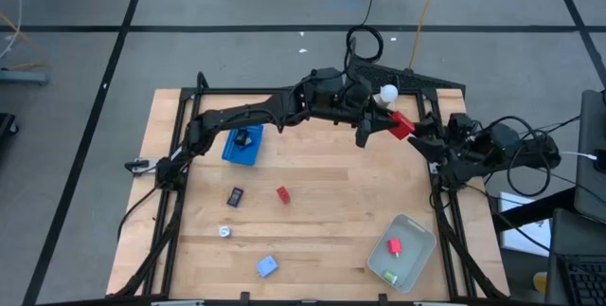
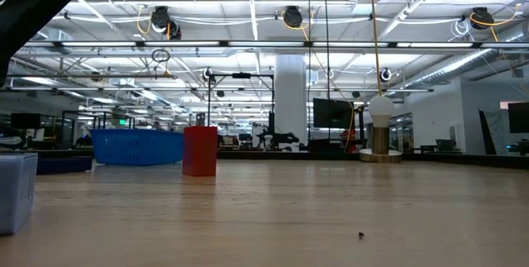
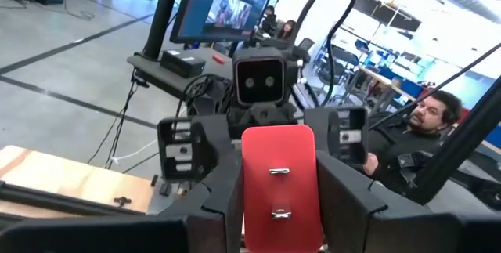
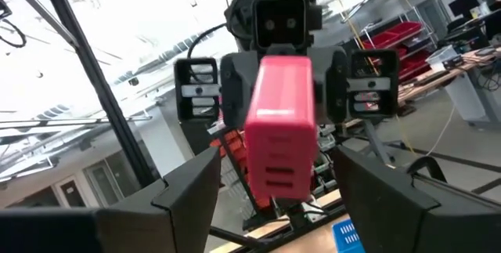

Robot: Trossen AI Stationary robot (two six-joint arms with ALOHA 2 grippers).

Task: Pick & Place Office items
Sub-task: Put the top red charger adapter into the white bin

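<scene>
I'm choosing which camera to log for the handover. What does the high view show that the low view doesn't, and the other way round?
Only the high view: the left gripper and right gripper on either side of a red piece at the table's far edge, and the tray holding a red bit and a green bit. Only the low view: the room behind, with ceiling lights. Both: the blue basket, a red block standing on the wood, and the white knob-topped stand.
</scene>
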